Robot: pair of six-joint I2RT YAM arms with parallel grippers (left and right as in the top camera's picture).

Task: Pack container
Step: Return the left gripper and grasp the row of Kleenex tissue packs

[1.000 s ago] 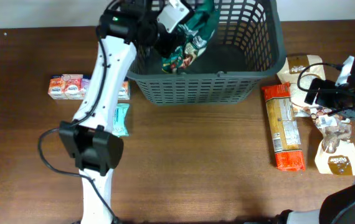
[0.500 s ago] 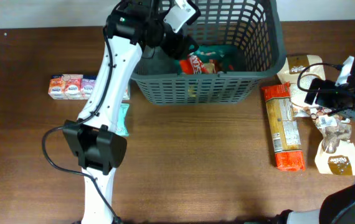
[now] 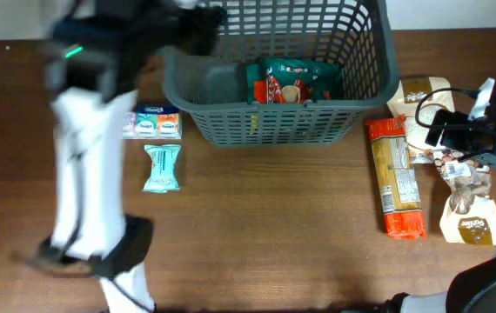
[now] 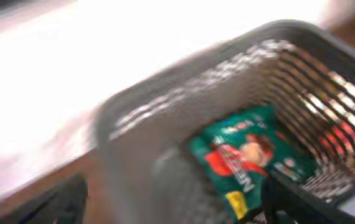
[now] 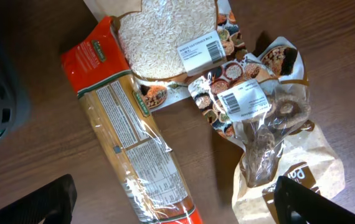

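Grey plastic basket [image 3: 274, 126], overhead: top centre of wood table [image 3: 265, 252], upright. Green packet [image 3: 287, 83] lies flat on its base. L arm [image 3: 87, 148] is a blurred streak left of basket; jaws unreadable here. Small boxes [image 3: 152, 124] and teal bar [image 3: 161, 167] lie near basket's left front corner. Right of basket: orange pasta pack [image 3: 396, 178], rice bag [image 3: 422, 94], paper bag [image 3: 470, 222], with R arm [image 3: 461, 122] over them.

L wrist, blurred: basket lattice, green packet inside. Left gripper [image 4: 171, 196] has fingers spread wide, nothing between.

R wrist: right gripper [image 5: 171, 211] has jaws apart and empty, above pasta pack, rice bag, clear pouch [image 5: 265, 124] and paper bag.
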